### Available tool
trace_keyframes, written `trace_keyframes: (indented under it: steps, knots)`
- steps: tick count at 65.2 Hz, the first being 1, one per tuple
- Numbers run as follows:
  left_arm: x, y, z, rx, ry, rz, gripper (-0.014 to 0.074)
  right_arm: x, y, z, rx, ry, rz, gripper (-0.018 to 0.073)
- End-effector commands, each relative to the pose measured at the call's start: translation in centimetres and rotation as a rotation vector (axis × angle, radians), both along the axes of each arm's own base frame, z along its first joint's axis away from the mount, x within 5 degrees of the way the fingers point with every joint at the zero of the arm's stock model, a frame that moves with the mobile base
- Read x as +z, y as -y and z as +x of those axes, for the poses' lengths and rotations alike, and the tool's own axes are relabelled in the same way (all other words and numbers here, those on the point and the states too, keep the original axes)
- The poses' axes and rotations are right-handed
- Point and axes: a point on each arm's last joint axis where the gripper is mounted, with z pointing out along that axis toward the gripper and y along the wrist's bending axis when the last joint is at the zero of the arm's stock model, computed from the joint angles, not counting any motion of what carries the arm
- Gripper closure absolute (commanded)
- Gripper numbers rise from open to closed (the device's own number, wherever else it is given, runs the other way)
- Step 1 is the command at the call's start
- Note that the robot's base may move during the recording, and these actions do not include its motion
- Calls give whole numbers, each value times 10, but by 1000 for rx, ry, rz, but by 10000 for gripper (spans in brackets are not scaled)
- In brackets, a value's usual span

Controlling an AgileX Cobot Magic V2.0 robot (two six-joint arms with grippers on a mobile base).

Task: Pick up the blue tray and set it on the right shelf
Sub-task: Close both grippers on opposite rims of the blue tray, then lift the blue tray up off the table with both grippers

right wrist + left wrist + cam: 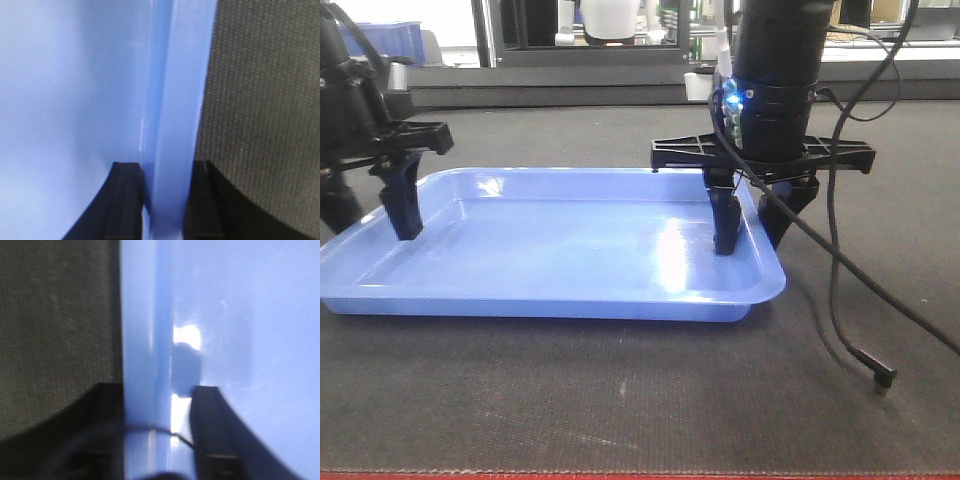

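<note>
The blue tray (570, 250) lies flat and empty on the dark mat, filling the left and middle of the front view. My left gripper (370, 228) straddles its left rim (145, 340); one finger (210, 420) stands inside the tray, and a bright gap shows between it and the wall, so it is open. My right gripper (752, 245) straddles the right rim (175, 100), with both fingers (125, 200) pressed against the wall, shut on it. I cannot pick out the right shelf in these views.
A black cable with a loose plug (880, 380) trails over the mat (620, 400) right of the tray. The table's red front edge (620, 474) runs along the bottom. A darker blue bin (390, 40) and metal framing (580, 60) stand behind.
</note>
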Motion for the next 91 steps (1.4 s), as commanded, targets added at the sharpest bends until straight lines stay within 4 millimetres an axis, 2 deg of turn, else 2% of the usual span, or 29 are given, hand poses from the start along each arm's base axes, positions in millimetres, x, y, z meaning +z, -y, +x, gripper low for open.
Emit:
trace_keyframes:
  steps: [1, 2, 7, 14, 21, 25, 36, 45, 50, 60, 68, 78, 91]
  knots:
    - [19, 7, 0, 19, 35, -66, 633, 26, 2, -1, 16, 67, 7, 503]
    - [19, 7, -1, 18, 29, -64, 656, 26, 2, -1, 15, 66, 6, 503]
    - [17, 7, -2, 14, 9, -60, 629, 31, 2, -1, 15, 66, 5, 503]
    - [33, 6, -4, 2, 11, -56, 638, 50, 4, -1, 17, 100, 6, 503]
    - [62, 7, -8, -12, 45, -67, 638, 82, 9, -6, 19, 160, 2, 503]
    - [87, 9, -13, -28, 88, -69, 638, 104, 15, -13, 19, 194, -10, 503]
    - [143, 17, -39, -38, 213, -31, 638, 158, 35, -41, 13, 325, -12, 503]
    - [172, 28, -67, -46, 222, -28, 638, 197, 51, -69, 20, 411, 0, 503]
    - [181, 35, -80, -57, 214, -37, 638, 211, 59, -84, 37, 428, -3, 503]
    - [196, 44, -101, -43, 229, -68, 638, 228, 72, -110, 70, 439, -21, 503]
    - [207, 48, -116, -53, 254, -96, 638, 234, 81, -127, 71, 456, -15, 503]
    - [221, 50, -133, -63, 288, -132, 638, 225, 84, -140, 81, 422, 8, 503]
    - [226, 46, -137, -47, 312, -128, 638, 208, 81, -139, 98, 388, 17, 503]
